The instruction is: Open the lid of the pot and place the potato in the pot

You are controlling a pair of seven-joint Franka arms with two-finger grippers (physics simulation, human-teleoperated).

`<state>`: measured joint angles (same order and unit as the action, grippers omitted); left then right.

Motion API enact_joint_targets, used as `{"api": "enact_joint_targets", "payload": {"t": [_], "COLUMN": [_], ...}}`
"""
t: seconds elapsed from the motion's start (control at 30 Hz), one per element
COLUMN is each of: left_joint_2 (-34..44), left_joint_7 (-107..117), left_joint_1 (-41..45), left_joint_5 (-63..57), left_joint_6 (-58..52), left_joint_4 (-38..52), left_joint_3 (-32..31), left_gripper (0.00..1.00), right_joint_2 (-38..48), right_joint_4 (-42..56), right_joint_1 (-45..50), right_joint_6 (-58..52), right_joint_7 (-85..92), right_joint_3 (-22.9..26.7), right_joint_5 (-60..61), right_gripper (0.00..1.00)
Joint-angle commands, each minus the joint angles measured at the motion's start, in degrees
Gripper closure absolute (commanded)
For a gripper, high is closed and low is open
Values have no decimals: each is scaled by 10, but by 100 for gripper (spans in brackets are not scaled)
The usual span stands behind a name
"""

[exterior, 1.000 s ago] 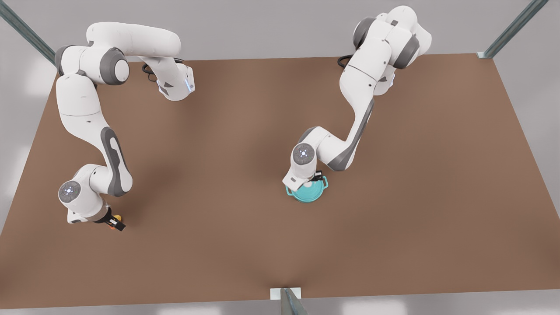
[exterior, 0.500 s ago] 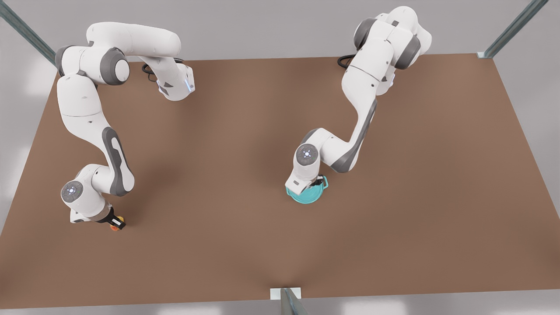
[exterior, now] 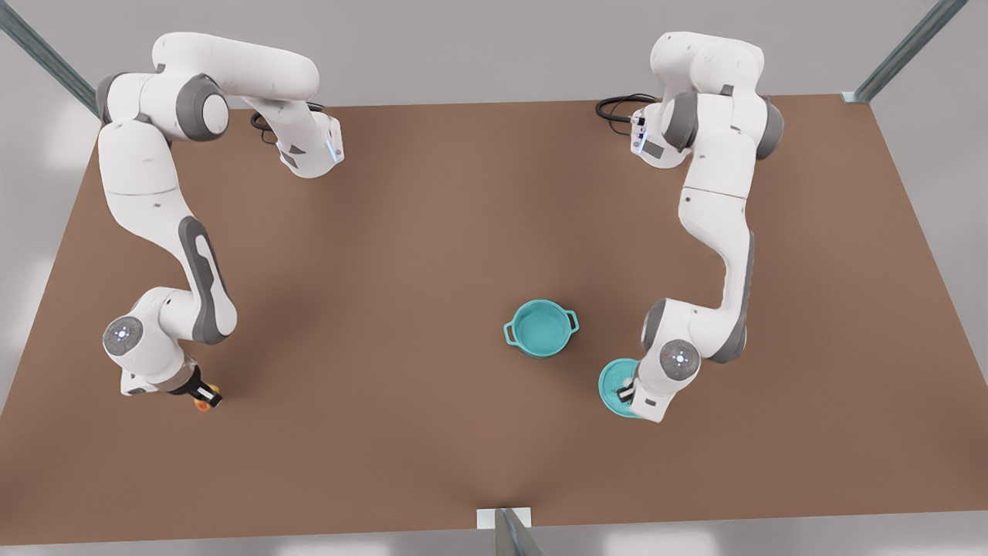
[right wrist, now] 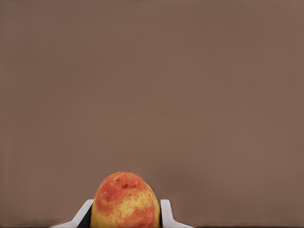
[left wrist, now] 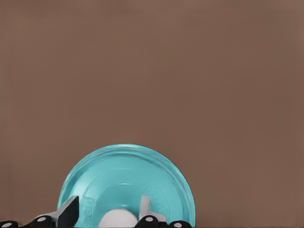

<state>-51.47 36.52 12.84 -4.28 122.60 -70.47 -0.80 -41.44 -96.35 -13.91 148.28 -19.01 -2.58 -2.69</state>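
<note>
The teal pot stands uncovered near the table's middle, its inside bare. The pot lid lies low over the table to the front view's right of the pot. My left gripper is over its white knob. The two fingers straddle the knob; one finger stands apart from it, so the left gripper reads as open. On the front view's left, my right gripper is shut on the yellow, red-blotched potato, low over the table. The potato sits between the right gripper's white fingers.
The brown table is bare between the potato and the pot. A metal post and bracket stand at the front edge, with frame rails at the back corners.
The left arm swung away from the pot toward the front view's right, taking the lid with it, and the pot now stands uncovered. The right gripper with the potato has barely shifted.
</note>
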Motion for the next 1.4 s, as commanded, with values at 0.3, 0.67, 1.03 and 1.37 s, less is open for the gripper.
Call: {"api": "enact_joint_targets", "payload": {"t": [0.3, 0.67, 1.03, 1.37], "left_joint_2": [401, 402, 394, 392], "left_joint_7": [-325, -275, -271, -273], "left_joint_1": [-99, -96, -95, -96], "left_joint_5": [95, 113, 160, 156], "left_joint_6": [-315, -415, -441, -440], "left_joint_4": [-186, -176, -185, -183], "left_joint_3": [-12, -47, -63, -63], "left_gripper": [0, 0, 0, 0], "right_joint_2": [103, 32, -84, -155], "right_joint_4": [25, 212, 329, 362], "right_joint_1": [180, 412, 518, 557], "right_joint_6": [-215, -331, -142, -120], "right_joint_7": [-323, -688, -828, -828], "right_joint_3": [-4, -3, -50, -40], "right_joint_5": [1, 2, 11, 9], "right_gripper": [44, 44, 44, 43]}}
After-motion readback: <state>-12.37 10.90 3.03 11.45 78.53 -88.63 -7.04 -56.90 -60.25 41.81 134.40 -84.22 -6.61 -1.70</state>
